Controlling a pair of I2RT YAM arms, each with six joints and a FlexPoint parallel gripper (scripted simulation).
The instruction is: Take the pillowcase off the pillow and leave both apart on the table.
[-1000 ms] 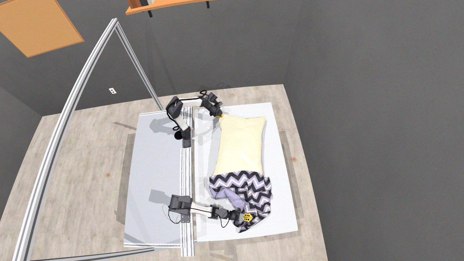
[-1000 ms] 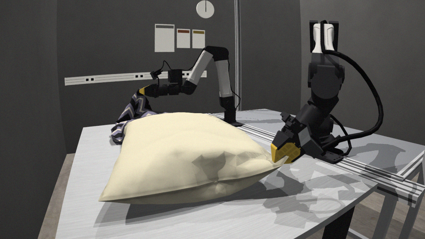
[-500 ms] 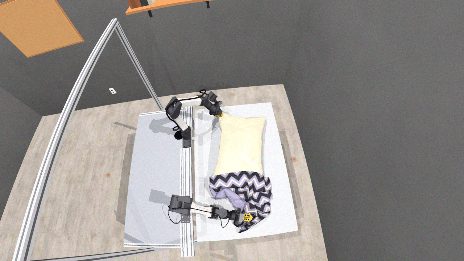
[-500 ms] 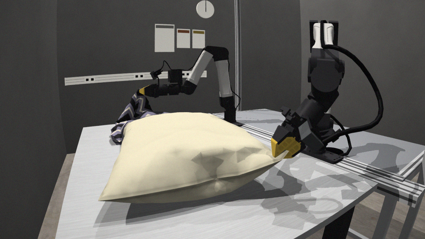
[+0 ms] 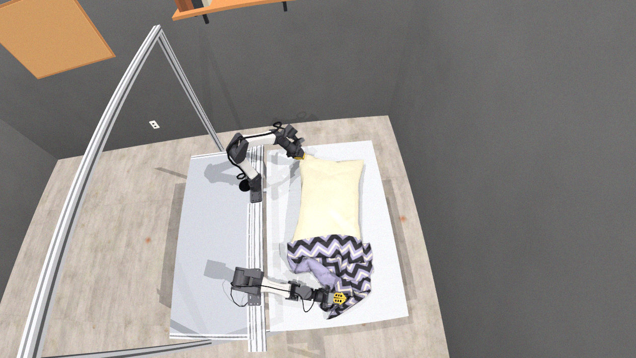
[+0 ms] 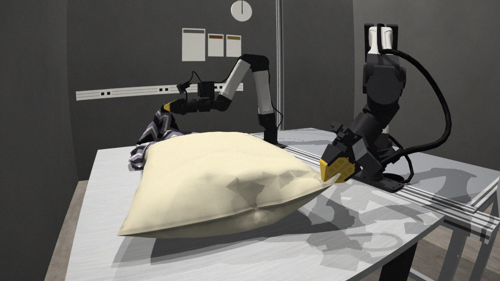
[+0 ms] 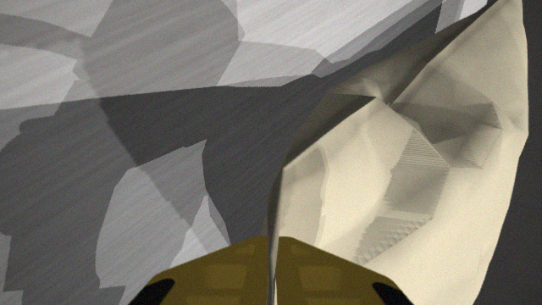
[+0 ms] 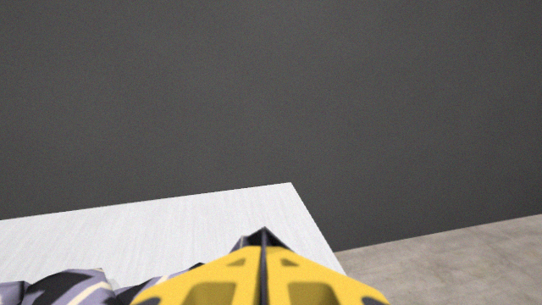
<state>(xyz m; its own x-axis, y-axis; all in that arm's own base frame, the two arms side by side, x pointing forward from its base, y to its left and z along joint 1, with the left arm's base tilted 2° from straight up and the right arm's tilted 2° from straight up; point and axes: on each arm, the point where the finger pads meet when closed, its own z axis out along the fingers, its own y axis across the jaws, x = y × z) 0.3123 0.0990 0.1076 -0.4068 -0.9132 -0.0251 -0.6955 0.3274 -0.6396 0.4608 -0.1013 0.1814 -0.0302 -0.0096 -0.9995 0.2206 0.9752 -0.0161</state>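
Left gripper (image 5: 302, 156) (image 6: 336, 171) (image 7: 273, 254): pinched together on a corner of the cream pillow (image 5: 331, 198) (image 6: 209, 174) (image 7: 466, 191)
Right gripper (image 5: 340, 298) (image 6: 166, 106) (image 8: 263, 263): clamped on the raised end of the chevron pillowcase (image 5: 329, 244) (image 6: 150, 134) (image 8: 63, 288)
Pillow: beyond the left fingertips, on the table (image 5: 386, 267) (image 6: 94, 195) (image 8: 178, 229); likely plump, soft, fairly light; corner hold suits
Pillowcase: hanging below the right fingertips, mouth around the pillow's end; likely limp, thin; keep the closed end pinched

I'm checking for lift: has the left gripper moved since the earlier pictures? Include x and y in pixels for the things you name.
Yes, upward: in the exterior view the left gripper (image 5: 301, 156) (image 6: 329, 177) (image 7: 272, 249) is higher relative to its arm's base plate (image 5: 255, 199) (image 6: 396, 187).
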